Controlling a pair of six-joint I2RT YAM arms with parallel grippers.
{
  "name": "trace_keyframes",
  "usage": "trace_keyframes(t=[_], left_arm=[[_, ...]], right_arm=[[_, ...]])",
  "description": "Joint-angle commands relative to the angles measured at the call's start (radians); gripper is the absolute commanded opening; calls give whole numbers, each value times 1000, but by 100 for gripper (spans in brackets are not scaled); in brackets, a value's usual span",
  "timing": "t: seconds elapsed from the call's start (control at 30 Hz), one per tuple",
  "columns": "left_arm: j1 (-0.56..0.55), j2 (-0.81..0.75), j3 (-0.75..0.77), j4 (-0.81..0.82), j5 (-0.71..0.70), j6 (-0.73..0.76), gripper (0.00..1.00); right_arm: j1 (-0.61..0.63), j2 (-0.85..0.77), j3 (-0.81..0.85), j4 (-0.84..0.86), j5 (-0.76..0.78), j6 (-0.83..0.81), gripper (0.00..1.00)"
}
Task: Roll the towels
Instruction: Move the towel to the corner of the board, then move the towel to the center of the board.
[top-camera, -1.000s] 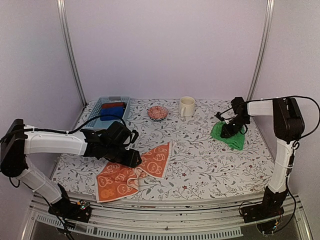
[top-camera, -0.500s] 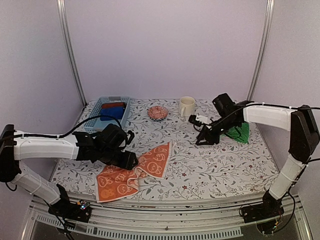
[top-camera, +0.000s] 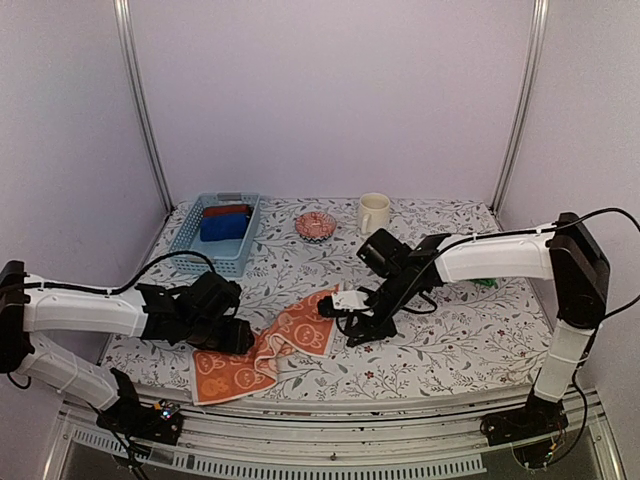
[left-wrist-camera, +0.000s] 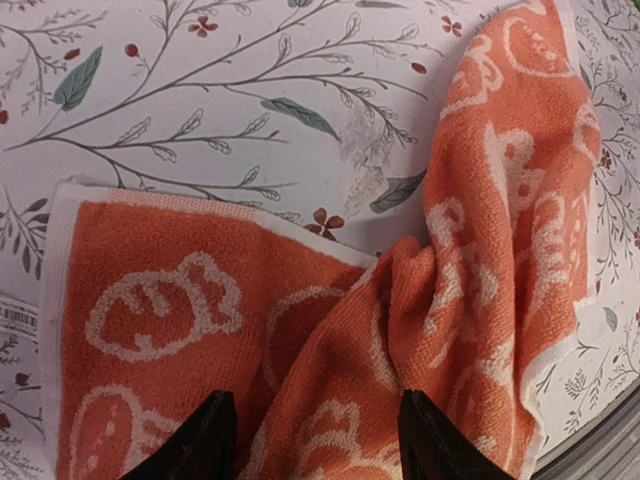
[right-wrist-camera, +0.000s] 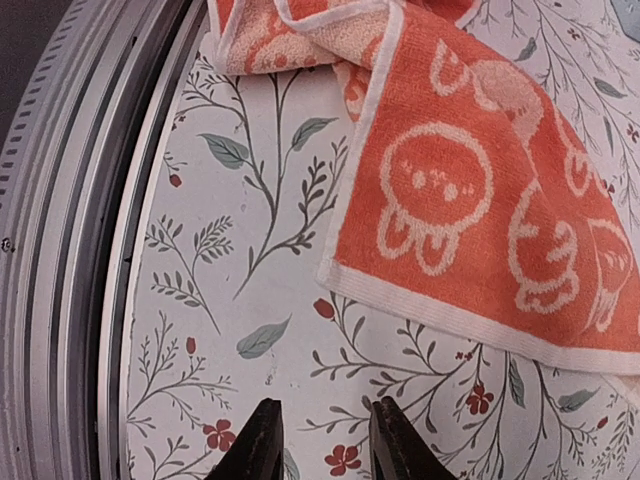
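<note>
Spreading across the whole scene was the white surface printed with leafy sprigs and small red flowers. The left white-and-black robot arm lay low along its near left side, and the right white-and-black robot arm stretched from the far right towards the middle.

An orange terry towel with white rabbit-and-circle prints and pale edging lay near the front edge, left of centre. Its near-left part lay flat, its middle was bunched into a raised fold, and its right end lay flat, pointing away from the arm bases.

A light blue slatted plastic basket sat at the far left, holding a blue cloth roll and, behind it, a dark red cloth roll. A cream ceramic mug stood at the back, with a small pink patterned bowl to its left. Only a sliver of a bright green cloth towel showed behind the right arm.

The left claw hung over the bunched fold with its fingers partly open, not pinching the cloth. The right claw hovered just beside the towel's right-hand corner, its fingers slightly parted with bare surface between them, grasping nothing.
</note>
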Motion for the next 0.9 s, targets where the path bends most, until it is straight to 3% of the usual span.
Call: trace_keyframes(t=[0.0, 0.5, 0.87], left_arm=[[10, -58, -42, 15, 2, -72, 56], [11, -124, -37, -39, -39, -56, 56], [11, -105, -34, -26, -39, -49, 56]], right_arm=[[73, 63, 63, 40, 54, -5, 33], [147, 234, 162, 53, 144, 32, 38], [149, 302, 190, 15, 146, 65, 33]])
